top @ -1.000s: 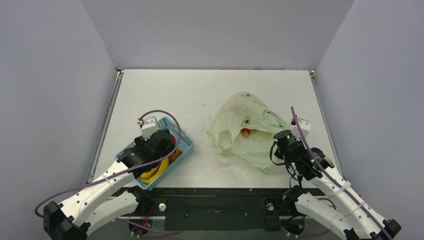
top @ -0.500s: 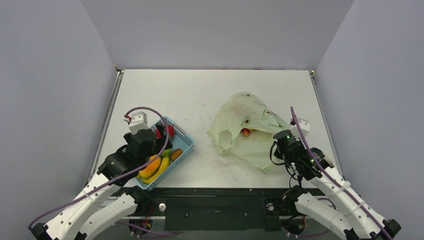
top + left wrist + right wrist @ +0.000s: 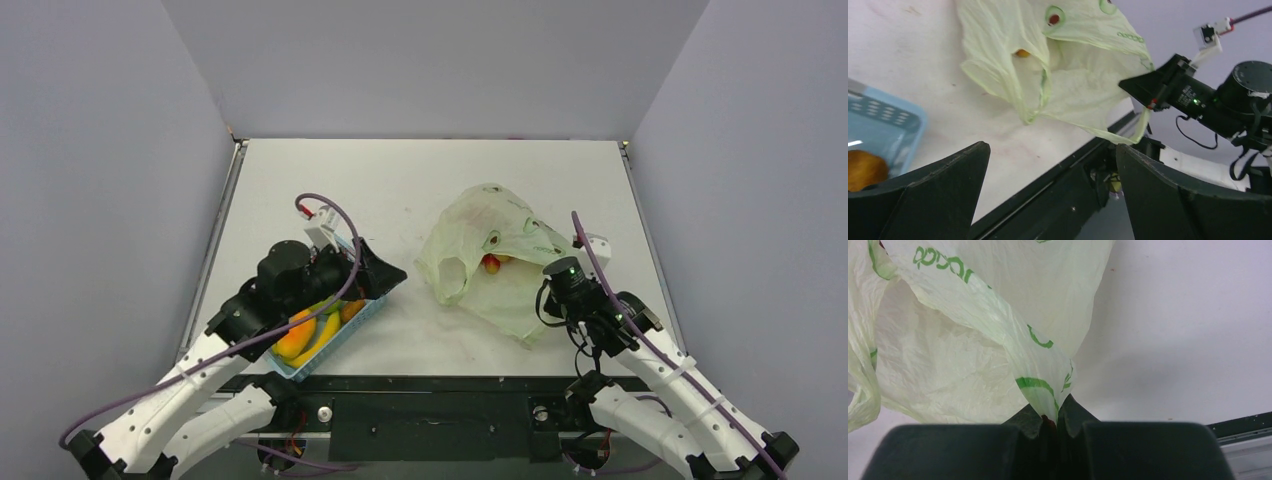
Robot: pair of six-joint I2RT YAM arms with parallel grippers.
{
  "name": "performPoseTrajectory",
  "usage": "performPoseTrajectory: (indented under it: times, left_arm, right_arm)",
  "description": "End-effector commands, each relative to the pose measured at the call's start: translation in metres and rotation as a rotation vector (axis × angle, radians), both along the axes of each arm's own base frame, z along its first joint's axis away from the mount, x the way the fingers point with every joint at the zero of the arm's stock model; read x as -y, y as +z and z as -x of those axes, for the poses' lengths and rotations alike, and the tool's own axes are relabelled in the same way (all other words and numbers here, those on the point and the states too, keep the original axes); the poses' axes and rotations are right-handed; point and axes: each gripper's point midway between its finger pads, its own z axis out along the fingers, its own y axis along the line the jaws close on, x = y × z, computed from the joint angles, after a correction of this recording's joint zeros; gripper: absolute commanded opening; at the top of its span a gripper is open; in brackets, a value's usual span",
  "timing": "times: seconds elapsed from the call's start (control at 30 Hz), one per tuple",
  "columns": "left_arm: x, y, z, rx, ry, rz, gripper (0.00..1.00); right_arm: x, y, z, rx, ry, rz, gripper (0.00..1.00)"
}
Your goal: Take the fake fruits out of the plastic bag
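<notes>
The plastic bag (image 3: 500, 285) lies crumpled right of the table's middle, pale yellow-green, with its mouth facing the near side. Two small fake fruits, one red and one yellow-orange, show inside the mouth; in the left wrist view one peeks past a fold of the bag (image 3: 1068, 75). Anything else inside is hidden. My right gripper (image 3: 1050, 415) is shut on a corner of the bag (image 3: 973, 340) and holds it off the table at the bag's near right (image 3: 548, 283). My left gripper (image 3: 385, 270) hangs open and empty over the basket's right edge, pointing at the bag (image 3: 1050, 147).
A blue lattice basket (image 3: 345, 338) sits at the near left, holding yellow bananas and an orange fruit (image 3: 300, 335); its corner (image 3: 893, 117) shows in the left wrist view. The table's black front rail (image 3: 430, 385) runs below.
My left gripper opened fully over the basket, drew back to the left, then swung right toward the bag. The right gripper shifted slightly left, still gripping the bag.
</notes>
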Motion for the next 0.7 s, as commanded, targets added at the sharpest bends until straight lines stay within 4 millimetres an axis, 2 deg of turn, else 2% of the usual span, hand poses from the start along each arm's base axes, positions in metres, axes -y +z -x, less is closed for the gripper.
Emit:
performPoseTrajectory:
  times: [0.0, 0.1, 0.13, 0.17, 0.2, 0.23, 0.27, 0.3, 0.47, 0.57, 0.6, 0.63, 0.67]
  left_arm:
    - [0.061, 0.017, 0.024, -0.035, -0.257, 0.198, 0.97]
    - [0.085, 0.022, 0.033, 0.012, -0.274, 0.193, 0.97]
    - [0.097, 0.016, 0.038, 0.008, -0.282, 0.167, 0.97]
    - [0.104, 0.018, 0.040, 0.016, -0.288, 0.160, 0.97]
    - [0.116, 0.008, 0.043, 0.000, -0.291, 0.125, 0.97]
    - [0.123, 0.009, 0.043, 0.009, -0.288, 0.114, 0.97]
    - [0.135, -0.004, 0.049, -0.010, -0.308, 0.069, 0.95]
    - [0.143, 0.001, 0.051, 0.018, -0.301, 0.051, 0.94]
    - [0.177, -0.024, 0.044, 0.023, -0.287, -0.070, 0.88]
    - [0.194, -0.042, 0.038, 0.006, -0.284, -0.100, 0.80]
    - [0.199, -0.039, 0.035, 0.013, -0.280, -0.095, 0.79]
    - [0.204, -0.050, 0.030, 0.006, -0.269, -0.119, 0.76]
    - [0.208, -0.048, 0.027, 0.011, -0.264, -0.120, 0.74]
  right_arm:
    - [-0.007, 0.015, -0.011, 0.041, 0.018, -0.019, 0.00]
    - [-0.007, 0.015, -0.010, 0.042, 0.019, -0.024, 0.00]
    - [-0.007, 0.015, -0.010, 0.043, 0.018, -0.027, 0.00]
    - [-0.007, 0.014, -0.009, 0.043, 0.018, -0.029, 0.00]
    - [-0.007, 0.014, -0.009, 0.042, 0.018, -0.031, 0.00]
    - [-0.007, 0.012, -0.008, 0.040, 0.019, -0.032, 0.00]
    - [-0.007, 0.012, -0.007, 0.038, 0.021, -0.032, 0.00]
    - [-0.007, 0.012, -0.007, 0.039, 0.021, -0.033, 0.00]
    - [-0.008, 0.014, -0.006, 0.046, 0.025, -0.048, 0.00]
    - [-0.008, 0.017, -0.006, 0.061, 0.021, -0.064, 0.00]
    - [-0.008, 0.017, -0.006, 0.064, 0.016, -0.063, 0.00]
    - [-0.007, 0.017, -0.006, 0.069, 0.014, -0.066, 0.00]
    - [-0.007, 0.017, -0.006, 0.069, 0.013, -0.066, 0.00]
